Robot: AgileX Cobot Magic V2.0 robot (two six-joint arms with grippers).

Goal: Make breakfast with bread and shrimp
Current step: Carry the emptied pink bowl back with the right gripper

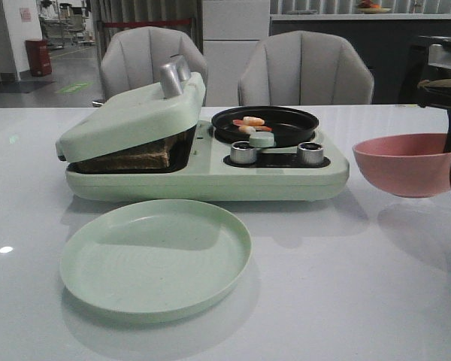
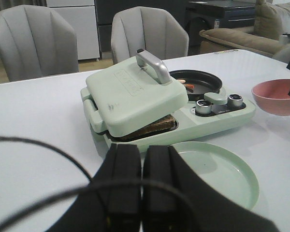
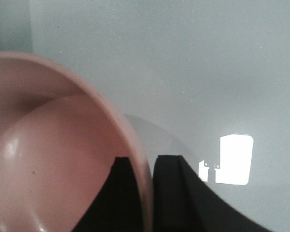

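The bread [image 1: 139, 156] sits inside the green sandwich maker [image 1: 210, 177], under its tilted lid [image 1: 131, 120]. Only the brown edge peeks out. The shrimp [image 1: 252, 124] lie in the little black pan [image 1: 293, 120] on the same machine, behind two silver knobs [image 1: 243, 153]. A green plate [image 1: 156, 258] rests on the white surface [image 1: 346, 286] just in front.

The left hand [image 2: 142, 179] hovers above the surface with its two fingers pressed together, holding nothing. The right hand [image 3: 147, 193] has one finger inside the pink bowl [image 3: 43, 159] and one outside, and it seems to pinch the rim.
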